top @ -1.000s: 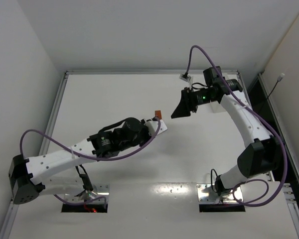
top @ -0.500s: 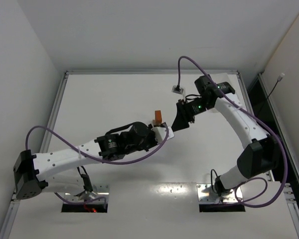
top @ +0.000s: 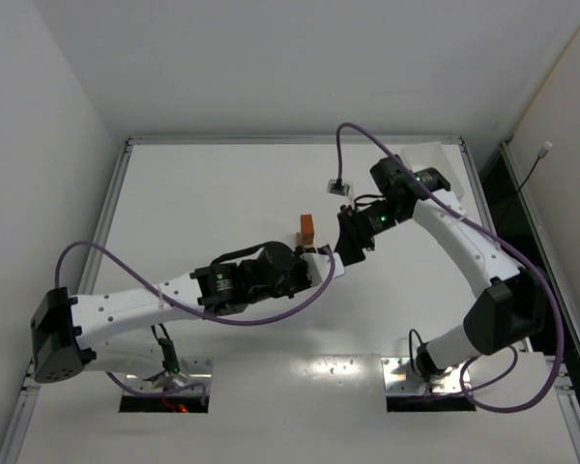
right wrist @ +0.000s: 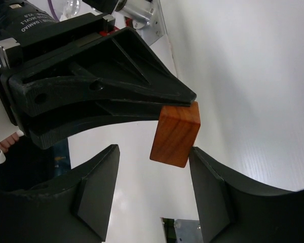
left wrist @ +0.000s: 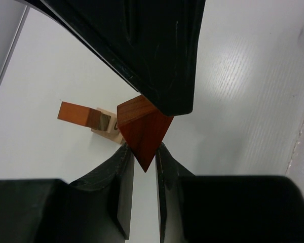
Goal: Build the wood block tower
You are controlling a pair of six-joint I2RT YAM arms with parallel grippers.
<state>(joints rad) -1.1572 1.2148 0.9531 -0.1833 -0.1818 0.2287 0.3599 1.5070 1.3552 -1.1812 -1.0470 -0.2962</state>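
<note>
Reddish-brown wood with fine grain makes up the wedge (left wrist: 144, 129). It shows a triangular face in the left wrist view and a plain rectangular face with crisp edges in the right wrist view. The left gripper (left wrist: 143, 152) is closed almost fully on it, and the wedge's pointed end sits between the two black fingertips. The wedge is held in the air above the white table (top: 203, 184), near the middle of it.

The right gripper (right wrist: 153, 152) faces the left one nose to nose. Its jaws stand apart and grip nothing, with the wedge in the gap between them. The wedge is much nearer one finger than the other, and I cannot tell whether it touches that finger.

The tower (top: 308, 228) stands on the table just beyond the left gripper, apart from the wedge. It is a narrow stack with a reddish-brown block on top and light tan wood below. The tan piece bears a small dark mark. How many pieces are in the stack cannot be told.
</note>
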